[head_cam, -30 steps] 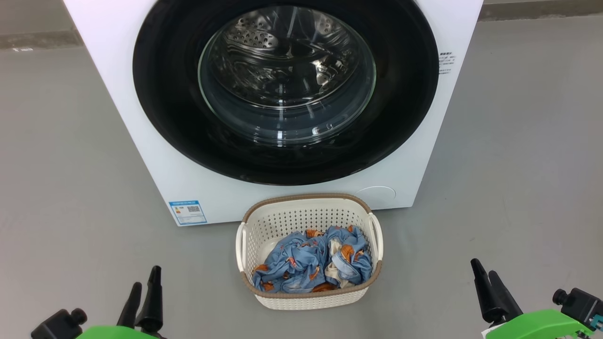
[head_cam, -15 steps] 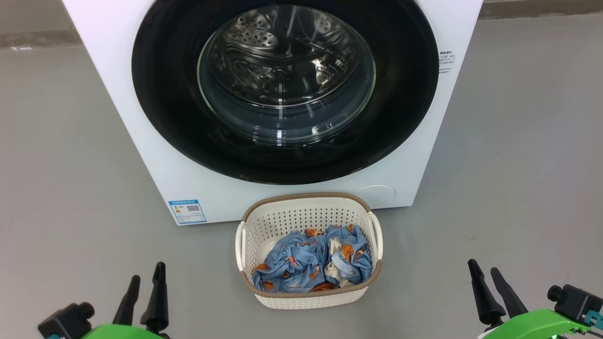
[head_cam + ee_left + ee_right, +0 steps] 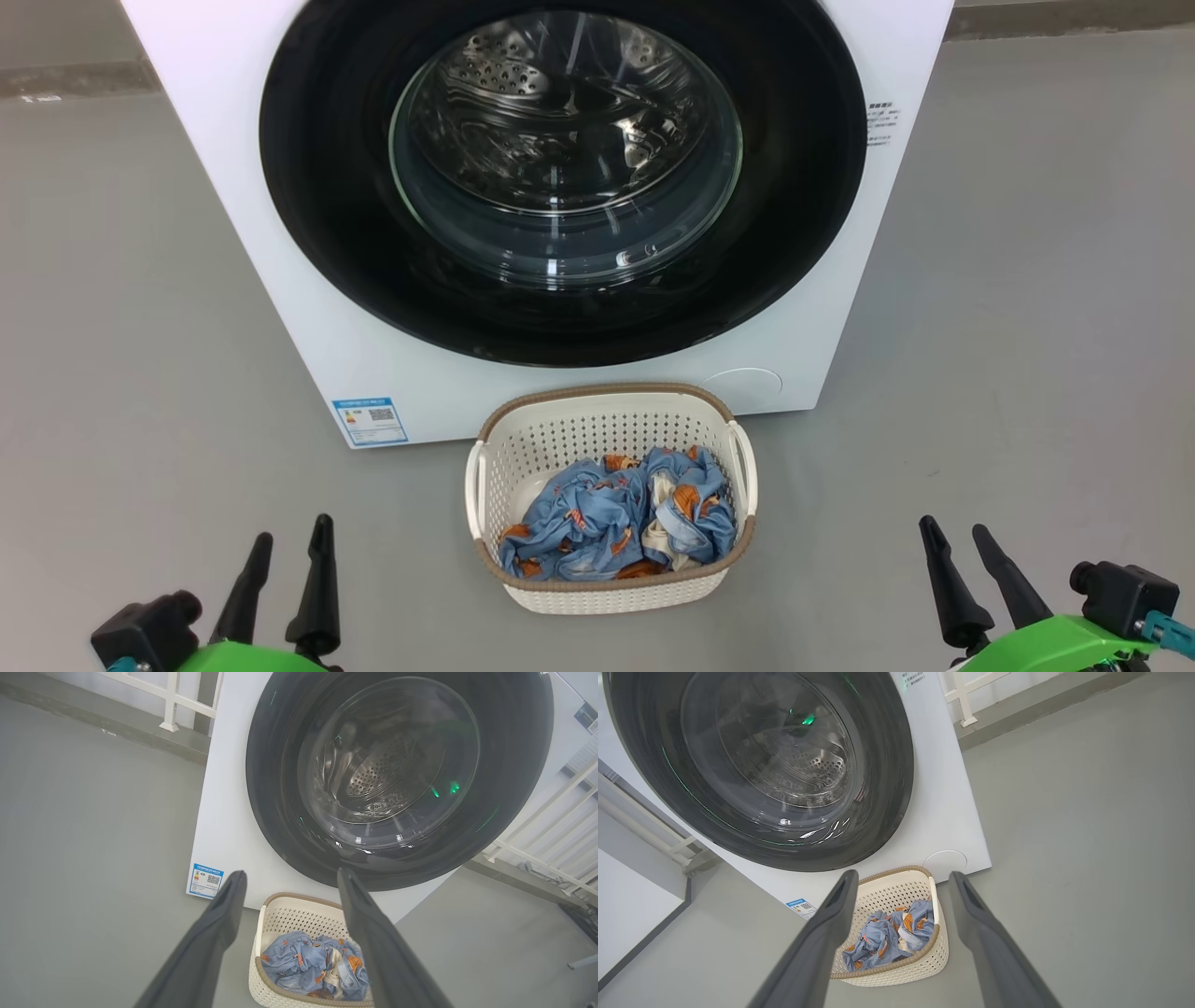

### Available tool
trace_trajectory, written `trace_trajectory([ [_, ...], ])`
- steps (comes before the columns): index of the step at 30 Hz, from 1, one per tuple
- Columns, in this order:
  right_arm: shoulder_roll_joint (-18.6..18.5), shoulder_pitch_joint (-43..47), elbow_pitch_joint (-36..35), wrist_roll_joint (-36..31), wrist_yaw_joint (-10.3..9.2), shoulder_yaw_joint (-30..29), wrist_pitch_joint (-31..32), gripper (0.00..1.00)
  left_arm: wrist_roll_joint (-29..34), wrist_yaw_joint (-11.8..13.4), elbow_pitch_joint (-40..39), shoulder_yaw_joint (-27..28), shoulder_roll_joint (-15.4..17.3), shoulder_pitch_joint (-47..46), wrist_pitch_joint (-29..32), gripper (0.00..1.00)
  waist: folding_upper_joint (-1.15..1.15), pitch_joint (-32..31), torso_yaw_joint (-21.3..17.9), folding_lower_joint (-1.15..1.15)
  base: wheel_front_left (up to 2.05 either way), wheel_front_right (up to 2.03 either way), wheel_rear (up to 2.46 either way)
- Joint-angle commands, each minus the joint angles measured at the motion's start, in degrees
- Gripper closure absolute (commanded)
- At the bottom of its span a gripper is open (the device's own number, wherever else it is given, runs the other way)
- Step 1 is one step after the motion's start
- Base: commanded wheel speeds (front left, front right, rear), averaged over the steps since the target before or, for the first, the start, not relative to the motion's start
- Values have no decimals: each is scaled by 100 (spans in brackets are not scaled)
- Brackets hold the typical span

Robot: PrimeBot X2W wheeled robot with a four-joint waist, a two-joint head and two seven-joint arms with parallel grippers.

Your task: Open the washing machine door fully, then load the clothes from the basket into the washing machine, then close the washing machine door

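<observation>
In the head view, the big white box-shaped washing machine [image 3: 233, 187] is standing at 12 o'clock, and its round door [image 3: 794, 233] with glossy black rim is sitting shut. Just in front, the small cream-white perforated plastic basket [image 3: 607, 397] is holding the blue cartoon-printed clothes [image 3: 607, 523]. The left gripper [image 3: 291, 532] at 7 o'clock and the right gripper [image 3: 954, 527] at 5 o'clock are hovering with fingers spread, gripping nothing. In each wrist view, the spread fingers are framing the basket at 6 o'clock.
</observation>
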Motion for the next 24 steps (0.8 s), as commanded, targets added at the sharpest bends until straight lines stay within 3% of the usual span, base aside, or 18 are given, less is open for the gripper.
trace_trajectory([
  [1,-114,-221,-131,-199,8,120,-91,0,193,-12,-184,120,112,-78,-87,0,0,1,-1,0,0,0,0],
  [24,-242,-193,-163,-1585,9,174,-476,0,1607,-16,-255,30,211,-43,-475,0,0,-3,-35,0,0,0,0],
])
